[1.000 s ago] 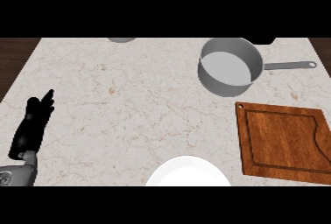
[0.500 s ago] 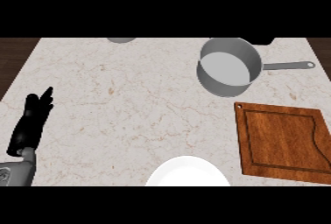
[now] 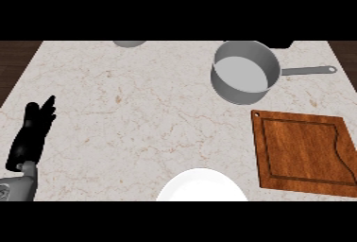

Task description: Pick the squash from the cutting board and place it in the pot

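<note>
Counter (image 3: 140, 118) unchanged — left hand (image 3: 31, 134) still open

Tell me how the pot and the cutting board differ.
The pot is round, grey and deep with a handle pointing right; the cutting board is a flat brown wooden rectangle. The pot sits farther back, the cutting board nearer the front, below it in the view. Both rest on the counter's right side, and no squash shows in either.

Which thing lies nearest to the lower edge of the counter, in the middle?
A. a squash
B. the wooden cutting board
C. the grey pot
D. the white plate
D: the white plate sits at the counter's lower edge in the middle, while the pot stands far up and the cutting board lies at the right.
</note>
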